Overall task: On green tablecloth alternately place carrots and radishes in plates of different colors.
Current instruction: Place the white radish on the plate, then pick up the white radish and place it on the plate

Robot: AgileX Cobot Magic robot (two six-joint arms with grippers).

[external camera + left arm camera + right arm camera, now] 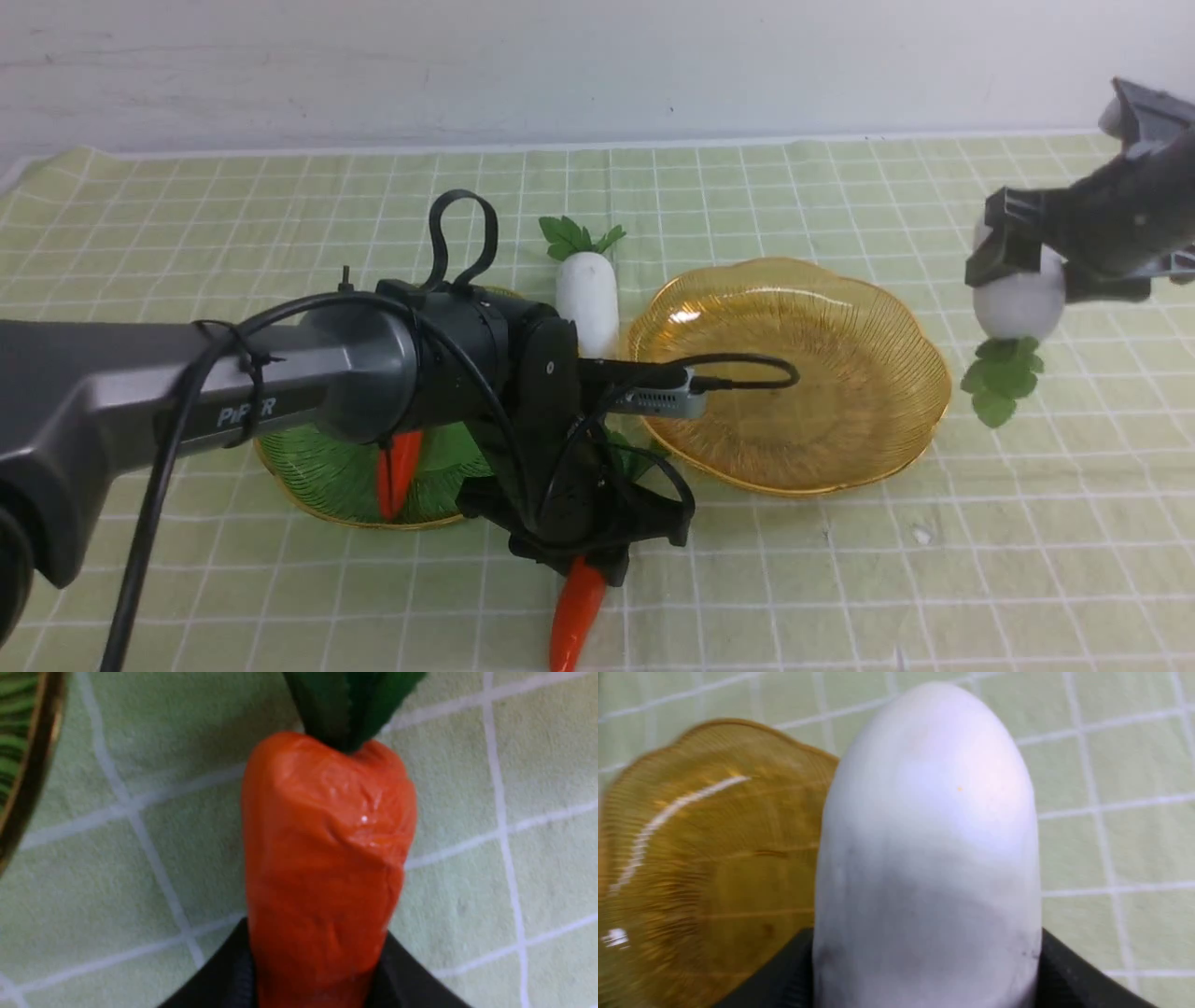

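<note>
My left gripper (583, 560) is shut on an orange carrot (571, 616), low over the green tablecloth (934, 579) in front of the dark green plate (317, 485). The left wrist view shows this carrot (327, 858) between the jaws with its leaves away from them. A second carrot (397, 471) lies in the green plate. My right gripper (1018, 271) is shut on a white radish (1019, 303), held above the cloth to the right of the amber plate (822, 411), leaves hanging down. The radish also shows in the right wrist view (924, 835). Another radish (586, 299) lies on the cloth between the plates.
My left arm (187, 401) and its cables cover much of the green plate. The green plate's rim (18, 765) shows beside the held carrot. The amber plate (691, 858) holds nothing. A white wall (597, 65) bounds the cloth's far edge.
</note>
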